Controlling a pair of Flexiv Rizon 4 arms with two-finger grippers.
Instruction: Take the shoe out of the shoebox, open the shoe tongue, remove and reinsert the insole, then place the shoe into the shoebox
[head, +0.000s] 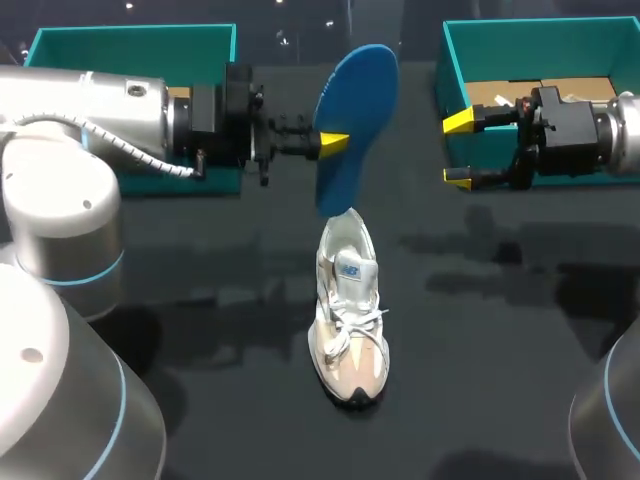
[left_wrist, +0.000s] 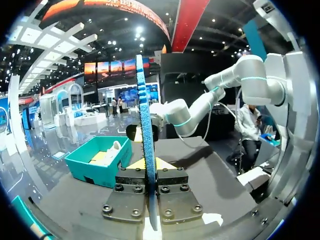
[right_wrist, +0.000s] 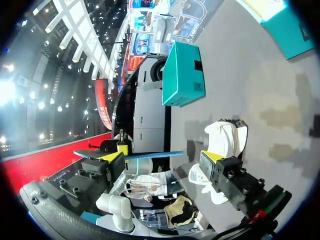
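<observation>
A blue insole (head: 356, 110) stands on edge in the air, its lower end just above the heel opening of the shoe. My left gripper (head: 335, 142) is shut on its edge from the left. In the left wrist view the insole (left_wrist: 146, 130) runs edge-on between the closed fingers of that gripper (left_wrist: 150, 167). The white and beige shoe (head: 348, 310) stands upright mid-table, toe toward the front. My right gripper (head: 458, 150) hangs open to the right of the insole, apart from it. From the right wrist view, the insole (right_wrist: 150, 155) and shoe (right_wrist: 225, 139) lie ahead of its open gripper (right_wrist: 161, 158).
Two teal shoeboxes stand at the back: one at the left (head: 130, 45) behind my left arm, one at the right (head: 540, 30) with brown paper inside, behind my right arm. The dark table (head: 500, 350) stretches around the shoe.
</observation>
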